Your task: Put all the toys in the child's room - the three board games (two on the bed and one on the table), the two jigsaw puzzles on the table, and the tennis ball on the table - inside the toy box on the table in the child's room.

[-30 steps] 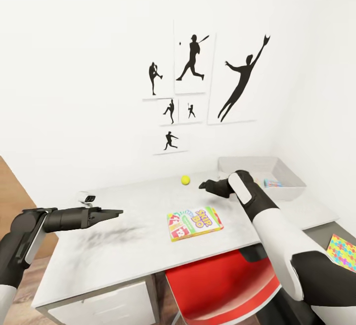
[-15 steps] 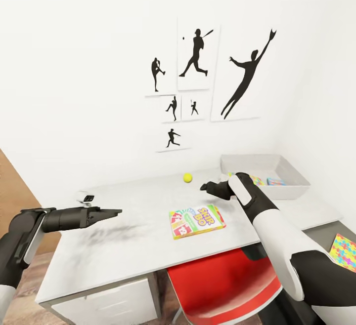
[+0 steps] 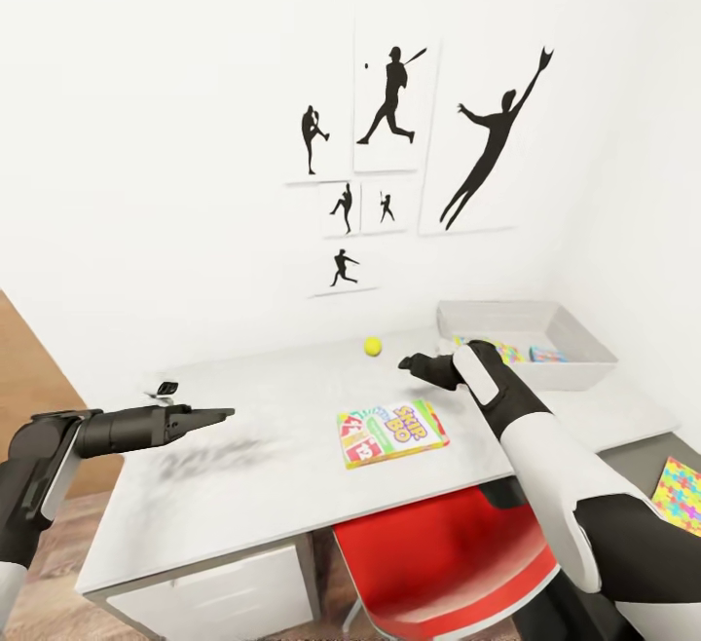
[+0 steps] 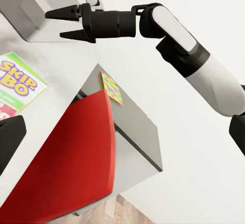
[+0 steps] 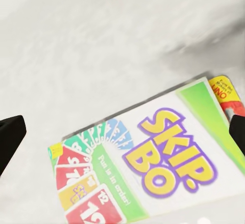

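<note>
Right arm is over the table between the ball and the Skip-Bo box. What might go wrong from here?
The ball lies loose just beyond the right gripper; a brush may send it rolling off the table. The Skip-Bo box lies flat, so the open jaws may slide off it. A puzzle sits on a lower surface by the right arm, easily knocked.

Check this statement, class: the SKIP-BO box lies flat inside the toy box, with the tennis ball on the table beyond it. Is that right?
One detail is wrong. The SKIP-BO box lies flat on the table, not inside the toy box, which stands apart toward the far right corner. The head view shows this. The tennis ball is indeed on the table beyond it.
</note>
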You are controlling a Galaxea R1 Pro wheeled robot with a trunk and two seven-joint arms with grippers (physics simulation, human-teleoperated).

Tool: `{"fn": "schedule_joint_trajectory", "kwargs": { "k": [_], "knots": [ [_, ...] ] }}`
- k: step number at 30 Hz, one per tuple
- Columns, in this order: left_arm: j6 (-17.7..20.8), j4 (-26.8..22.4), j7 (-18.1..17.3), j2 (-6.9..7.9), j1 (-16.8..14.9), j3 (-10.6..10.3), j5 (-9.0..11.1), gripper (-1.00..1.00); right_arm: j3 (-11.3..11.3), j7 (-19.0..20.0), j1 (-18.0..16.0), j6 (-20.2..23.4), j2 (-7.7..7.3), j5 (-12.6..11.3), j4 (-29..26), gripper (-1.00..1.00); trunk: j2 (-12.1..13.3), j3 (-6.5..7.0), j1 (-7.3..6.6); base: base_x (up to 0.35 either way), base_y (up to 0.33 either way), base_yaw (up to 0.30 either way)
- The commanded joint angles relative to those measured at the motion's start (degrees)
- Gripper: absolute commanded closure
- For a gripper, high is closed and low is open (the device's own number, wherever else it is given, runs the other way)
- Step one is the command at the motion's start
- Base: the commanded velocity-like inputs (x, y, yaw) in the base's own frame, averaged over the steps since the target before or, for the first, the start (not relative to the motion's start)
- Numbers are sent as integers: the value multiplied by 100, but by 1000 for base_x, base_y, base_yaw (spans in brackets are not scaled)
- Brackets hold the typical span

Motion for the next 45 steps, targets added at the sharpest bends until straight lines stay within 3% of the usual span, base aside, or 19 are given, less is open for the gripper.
{"fn": "schedule_joint_trajectory", "kwargs": {
  "k": [1, 27, 36, 45],
  "knots": [
    [61, 0, -21, 2, -4, -2, 0, -100, 18, -56, -5, 5, -6, -63, -6, -100, -13, -22, 3, 0, 87, 0],
    [56, 0, -21, 11, -4, 8, -9, -100, -22, -293, -67, -10, -48, -73, 4, -100, -13, -268, 3, 27, 47, 0],
    [29, 0, -21, 4, -4, 7, -9, -100, -279, -816, -99, -10, -124, -80, 3, -100, -13, -353, 3, 48, 9, 0],
    [17, 0, -21, 2, -4, 6, -9, -100, -330, -888, -102, -18, -149, -74, -5, -100, -13, -438, 3, 72, 0, 0]
  ]
}}
